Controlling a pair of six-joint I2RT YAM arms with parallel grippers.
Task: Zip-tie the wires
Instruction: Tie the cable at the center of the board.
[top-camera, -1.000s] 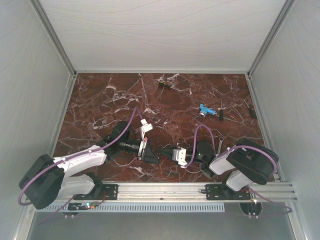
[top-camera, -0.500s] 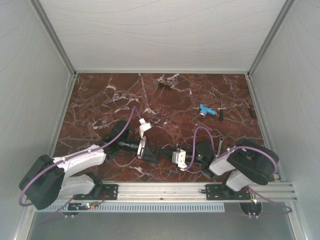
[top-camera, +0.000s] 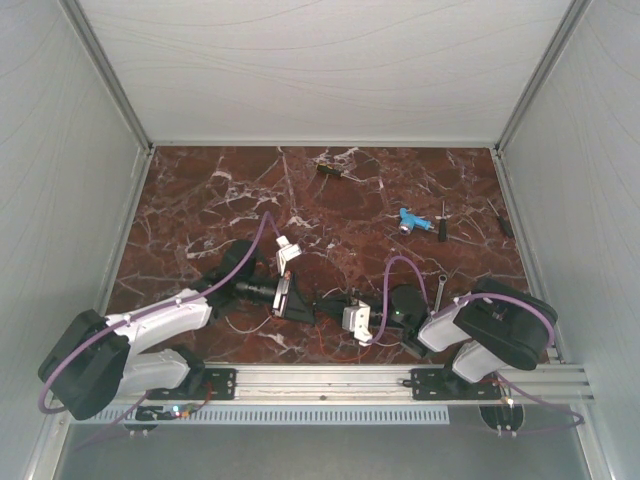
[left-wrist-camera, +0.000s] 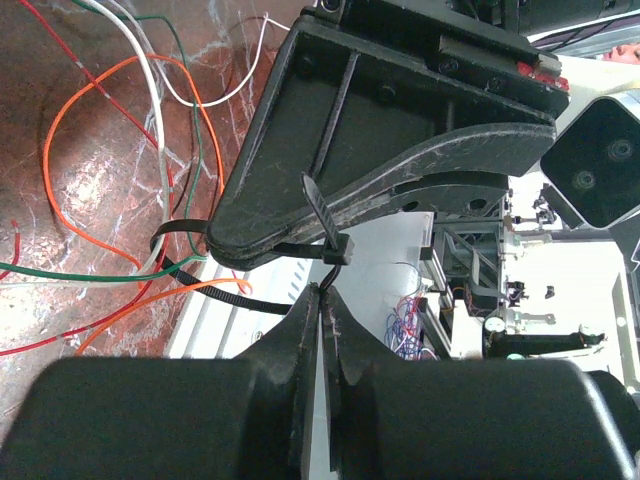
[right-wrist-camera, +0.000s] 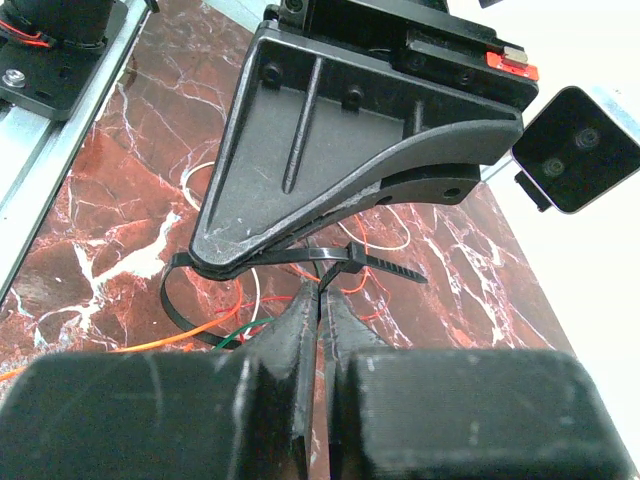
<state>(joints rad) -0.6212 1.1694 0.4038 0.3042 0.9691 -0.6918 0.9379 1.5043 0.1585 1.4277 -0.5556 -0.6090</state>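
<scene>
No legible txt, labels, brands or nos. anywhere: none by left end effector (left-wrist-camera: 320, 297), none by right end effector (right-wrist-camera: 320, 290), none on desk (top-camera: 200, 200).

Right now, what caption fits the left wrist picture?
Left claw pinches a black zip tie looped around the wires.

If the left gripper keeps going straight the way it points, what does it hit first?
Likely the head of the zip tie, just ahead of the left gripper; right behind it sit the fingers of the right gripper. Depth is unclear.
</scene>
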